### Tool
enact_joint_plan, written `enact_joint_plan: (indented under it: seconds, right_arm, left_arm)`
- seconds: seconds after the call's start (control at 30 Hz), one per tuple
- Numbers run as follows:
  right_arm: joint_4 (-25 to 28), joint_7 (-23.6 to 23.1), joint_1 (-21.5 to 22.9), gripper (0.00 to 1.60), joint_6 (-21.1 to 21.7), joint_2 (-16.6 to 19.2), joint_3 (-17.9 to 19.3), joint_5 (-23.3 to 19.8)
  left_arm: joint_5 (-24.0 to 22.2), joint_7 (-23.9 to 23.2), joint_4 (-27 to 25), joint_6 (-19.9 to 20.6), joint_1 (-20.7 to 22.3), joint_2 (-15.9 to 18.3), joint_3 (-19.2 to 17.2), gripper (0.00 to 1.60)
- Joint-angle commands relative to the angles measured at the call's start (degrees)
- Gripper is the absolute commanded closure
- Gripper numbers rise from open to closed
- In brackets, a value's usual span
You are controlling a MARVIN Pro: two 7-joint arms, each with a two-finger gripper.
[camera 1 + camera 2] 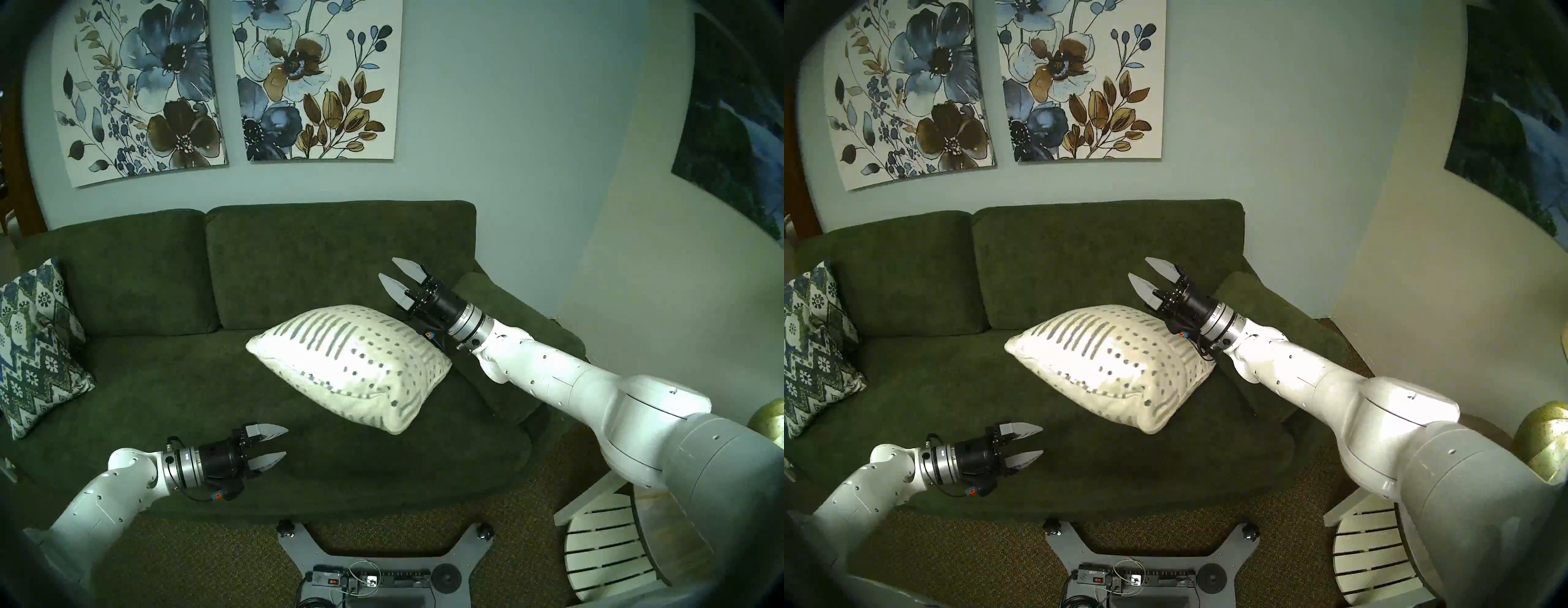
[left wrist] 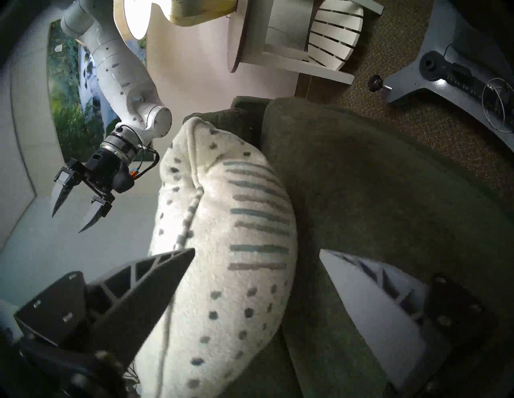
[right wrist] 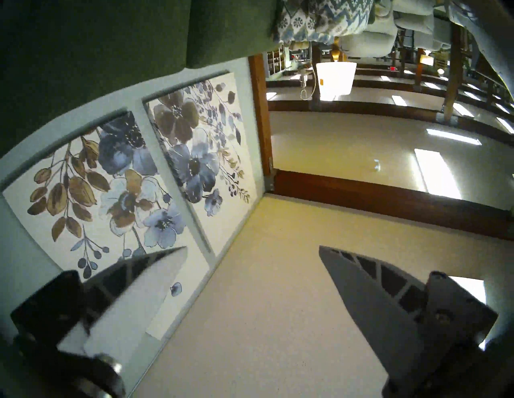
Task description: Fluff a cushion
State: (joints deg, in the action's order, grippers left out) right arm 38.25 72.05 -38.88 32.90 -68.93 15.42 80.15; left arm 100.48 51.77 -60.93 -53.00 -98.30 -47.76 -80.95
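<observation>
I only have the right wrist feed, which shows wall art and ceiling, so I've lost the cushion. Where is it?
Observer: The cushion lies on the green sofa seat, right of middle in the head view.
Operator: Is my right gripper touching it?
Observer: No. The right gripper is open and empty, above the cushion's far right corner, pointing up toward the wall.
Operator: And the left one?
Observer: The left gripper is open too, apart from the cushion, near the seat's front edge, aimed at it.
Operator: Anything else on the sofa?
Observer: A blue-green zigzag pillow leans at the far left end.
</observation>
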Motion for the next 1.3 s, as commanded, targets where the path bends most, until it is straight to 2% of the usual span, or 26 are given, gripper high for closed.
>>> enact_joint_plan:
  seconds: [0.0,0.2,0.3,0.37,0.5,0.57,0.73,0.93,1.1,1.27]
  right_arm:
    - [7.1,0.8,-0.1,0.0,-3.0,-0.4,-2.6,1.7]
    - [2.7,-4.0,-0.6,0.0,-6.0,-4.2,-5.0,1.7]
    - [0.4,-5.3,-2.2,0.0,-8.6,-5.8,-5.7,0.6]
    - [-0.3,-5.5,-2.8,0.0,-9.1,-6.3,-6.0,0.5]
    - [-4.8,-7.4,-5.5,0.0,-10.1,-9.5,-7.6,0.6]
    - [-7.1,-8.2,-6.4,0.0,-11.2,-10.9,-8.1,0.0]
    - [-10.3,-10.3,-6.9,0.0,-12.8,-13.3,-9.0,-0.3]
    - [-14.3,-13.6,-7.9,0.0,-15.3,-16.5,-10.1,-0.8]
    - [-16.8,-14.5,-10.1,0.0,-17.1,-17.1,-10.2,-2.0]
    - [-18.9,-15.6,-13.1,0.0,-18.0,-18.3,-10.9,-2.7]
  left_arm:
    - [-4.0,5.4,-4.4,-1.1,-3.0,0.9,-3.0,0.0]
    - [-7.5,4.8,-10.6,-2.0,-5.2,2.5,-6.1,0.0]
    - [-9.1,4.7,-14.1,-2.0,-8.1,3.5,-8.0,0.0]
    - [-9.6,3.9,-14.0,-2.0,-8.4,3.5,-8.4,0.0]
    - [-11.2,2.8,-15.0,-2.0,-10.5,3.6,-10.5,0.0]
    - [-13.2,3.8,-16.6,-2.0,-10.8,3.7,-12.7,0.0]
    - [-15.0,3.3,-18.8,-2.0,-9.2,2.7,-14.4,0.0]
    - [-16.4,1.3,-22.5,-2.0,-6.8,0.8,-14.1,0.0]
    - [-17.5,0.6,-24.9,-2.0,-5.5,0.7,-15.0,0.0]
    - [-17.8,-0.6,-25.0,-2.0,-5.6,0.1,-14.9,0.0]
